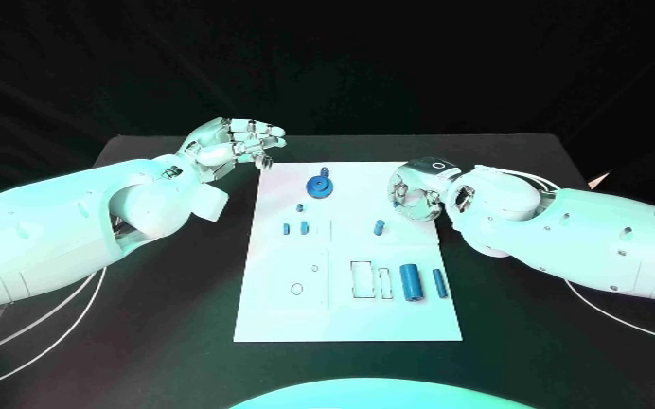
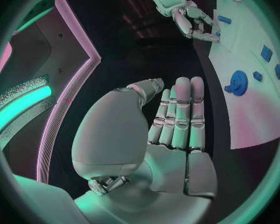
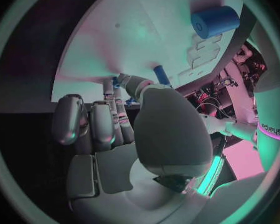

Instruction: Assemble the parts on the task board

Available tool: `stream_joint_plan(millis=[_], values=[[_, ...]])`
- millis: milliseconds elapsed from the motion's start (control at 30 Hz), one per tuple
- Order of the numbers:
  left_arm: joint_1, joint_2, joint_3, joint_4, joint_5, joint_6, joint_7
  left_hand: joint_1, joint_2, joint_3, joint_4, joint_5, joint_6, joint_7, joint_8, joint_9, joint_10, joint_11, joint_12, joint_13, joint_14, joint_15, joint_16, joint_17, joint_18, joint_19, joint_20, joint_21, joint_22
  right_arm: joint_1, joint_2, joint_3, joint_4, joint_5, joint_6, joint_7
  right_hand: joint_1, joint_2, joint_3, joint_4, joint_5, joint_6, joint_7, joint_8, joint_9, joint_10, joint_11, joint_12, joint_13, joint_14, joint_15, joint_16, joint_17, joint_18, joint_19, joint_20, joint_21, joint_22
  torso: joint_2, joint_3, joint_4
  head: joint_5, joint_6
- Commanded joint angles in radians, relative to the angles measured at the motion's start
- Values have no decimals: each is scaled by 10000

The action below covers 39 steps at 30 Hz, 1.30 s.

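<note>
A: Where are the parts placed?

B: The task board [image 1: 280,319] is seen as a white plate in the centre of the head view. A blue gear-like disc [image 1: 320,186] lies near its upper edge, and small blue pegs [image 1: 287,229] sit just below it, left of centre. A single small peg [image 1: 380,227] stands to the right of them, and two blue cylinders [image 1: 410,283] lie side by side at the lower right, next to outlined slots.

A: How are the hands held?

B: The left hand [image 1: 235,147] is raised at the upper left, off the board's corner; its fingers [image 2: 180,112] are held straight and close together, and nothing is held. The right hand [image 1: 419,190] rests at the board's right edge, fingers partly curled; in the right wrist view a small blue piece [image 3: 161,75] is seen at the fingertips, but whether it is pinched cannot be told.

A: How would the parts be expected to handle?

B: They are judged to be light, rigid and smooth, probably moulded plastic, so slipping is likely under a loose pinch. The cylinders would best be taken across the middle of their length, since they could roll if nudged. The disc would best be lifted by opposite points on its rim. The pegs are small, so a fine fingertip pinch at the upper end is called for.
</note>
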Motion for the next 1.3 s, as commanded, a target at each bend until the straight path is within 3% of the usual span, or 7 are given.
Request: stream_joint_plan(millis=[33,533,600,800,1300], values=[[4,1,10,38,121,194,107,34,71,-15,-41,47,-31,26,42,-9,-33,33,55,9,-57,-17,-55,-9,68,-53,-18,-38,-13,-97,34,-46,-17,-152,402,-39,11,140,12,-49,-41,122,-13,83,35,136,-5,70,45,512,-95,72,23,-109,86,-35,115,998,1,-1,4,-12,-6],[4,-3,10,48,93,207,84,51,77,-23,-76,43,-61,37,49,-15,-69,41,78,18,-69,-12,-91,-31,67,-56,-17,-62,-28,-285,226,-87,-58,-391,469,-309,204,435,79,-261,-140,437,-129,292,222,435,-138,121,203,491,-209,258,47,-158,174,-122,424,1213,-1,-4,1,-12,-32],[4,-4,10,49,88,210,78,51,77,-23,-76,43,-61,37,49,-15,-69,41,78,18,-69,-12,-91,-31,67,-56,-17,-62,-28,-294,242,-89,-59,-436,413,-325,317,534,169,-371,-410,480,-135,319,258,478,-141,102,236,485,-232,292,42,-163,182,-141,460,1249,-3,-3,-2,-18,-38],[4,-8,9,53,60,229,54,69,75,-26,-102,42,-76,41,52,-17,-90,45,86,20,-69,-12,-104,-40,68,-55,-18,-68,-32,-306,252,-90,-22,-574,74,-351,390,736,375,-658,-30,702,-176,475,433,805,-230,81,375,464,-304,355,-22,-224,306,-194,821,1461,-3,0,-3,-48,-44],[4,-21,9,81,4,250,-10,70,73,-38,-125,41,-124,62,46,-28,-152,64,88,19,-71,-1,-129,-58,65,-55,-15,-80,-39,-179,49,-73,302,-646,-565,-427,362,759,513,-823,62,774,-212,531,526,984,-279,39,445,455,-350,394,-59,-260,382,-220,1036,1582,-7,-5,-3,-99,-26]])
